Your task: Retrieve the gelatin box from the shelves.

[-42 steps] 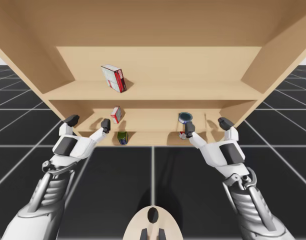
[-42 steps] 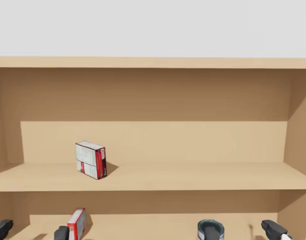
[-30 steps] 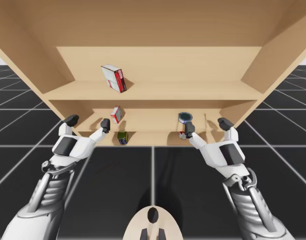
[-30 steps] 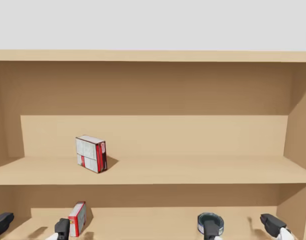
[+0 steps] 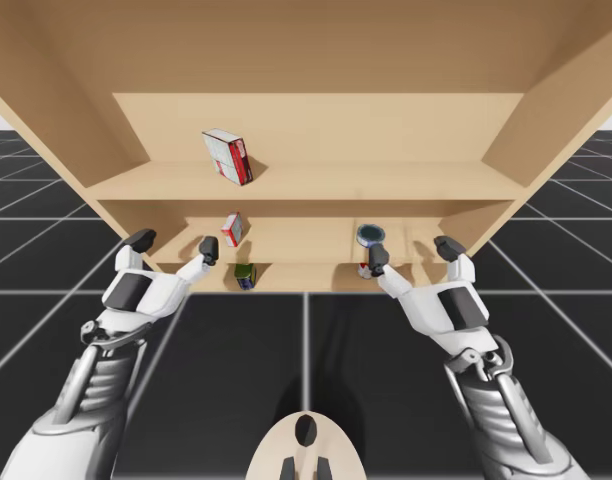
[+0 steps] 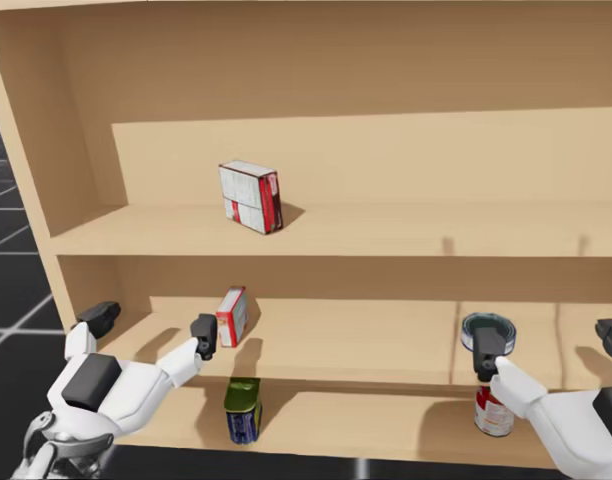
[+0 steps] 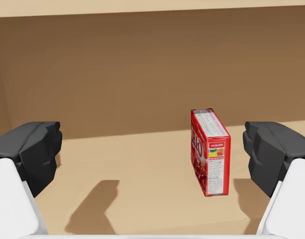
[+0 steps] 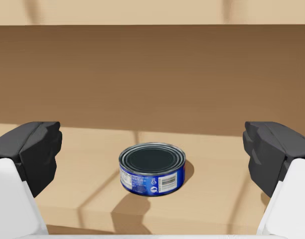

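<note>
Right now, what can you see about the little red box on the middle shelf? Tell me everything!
The little red box is slim and looks like cardboard, red on its broad face with a white printed top and a small coloured label on its narrow side. It stands upright on the middle shelf, turned at an angle. It sits ahead of my left gripper, whose open fingers are clear of it. Only the shelf touches it.
</note>
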You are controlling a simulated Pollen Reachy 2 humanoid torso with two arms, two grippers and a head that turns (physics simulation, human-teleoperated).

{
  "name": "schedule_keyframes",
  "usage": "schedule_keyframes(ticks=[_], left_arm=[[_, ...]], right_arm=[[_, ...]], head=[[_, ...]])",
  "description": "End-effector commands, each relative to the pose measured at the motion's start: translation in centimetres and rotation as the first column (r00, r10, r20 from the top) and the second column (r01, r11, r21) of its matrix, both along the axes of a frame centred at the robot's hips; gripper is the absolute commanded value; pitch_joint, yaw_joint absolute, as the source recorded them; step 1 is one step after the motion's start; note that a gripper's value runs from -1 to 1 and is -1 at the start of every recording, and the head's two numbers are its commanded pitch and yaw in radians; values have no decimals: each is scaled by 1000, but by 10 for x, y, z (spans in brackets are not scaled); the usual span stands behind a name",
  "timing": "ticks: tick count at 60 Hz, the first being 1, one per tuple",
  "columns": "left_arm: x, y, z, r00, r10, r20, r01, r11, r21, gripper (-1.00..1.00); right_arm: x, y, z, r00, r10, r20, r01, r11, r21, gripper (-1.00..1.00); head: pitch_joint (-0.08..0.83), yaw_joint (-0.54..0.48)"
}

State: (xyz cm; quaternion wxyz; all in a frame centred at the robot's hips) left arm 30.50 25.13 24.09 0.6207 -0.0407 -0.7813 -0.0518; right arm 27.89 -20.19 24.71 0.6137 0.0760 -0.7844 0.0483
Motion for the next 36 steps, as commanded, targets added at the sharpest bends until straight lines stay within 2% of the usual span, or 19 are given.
schedule_keyframes(ticks=[1, 12, 25, 34, 36], left_arm=[[0, 1, 0, 1000, -2, 1, 2, 1000, -1, -1000], [-1, 0, 2, 1000, -7, 2, 7, 1000, -6, -1000], [-11, -7, 8, 999, -35, -2, 35, 999, -22, -1000], [-25, -25, 26, 990, -80, -115, 69, 993, -96, -1000], [-26, -28, 29, 989, -79, -127, 67, 993, -96, -1000]], right_arm=[[0, 3, -1, 1000, 4, -7, -4, 1000, 18, -1000], [0, 4, -2, 1000, 4, -13, -4, 1000, 17, -1000], [0, 3, -2, 1000, 1, -18, 0, 1000, 19, -1000], [2, 3, -4, 1000, -3, -28, 4, 1000, 28, -1000], [3, 3, -5, 999, -5, -31, 6, 1000, 29, -1000]], head=[[310, 181], [380, 253], [407, 268], [407, 264], [408, 265]])
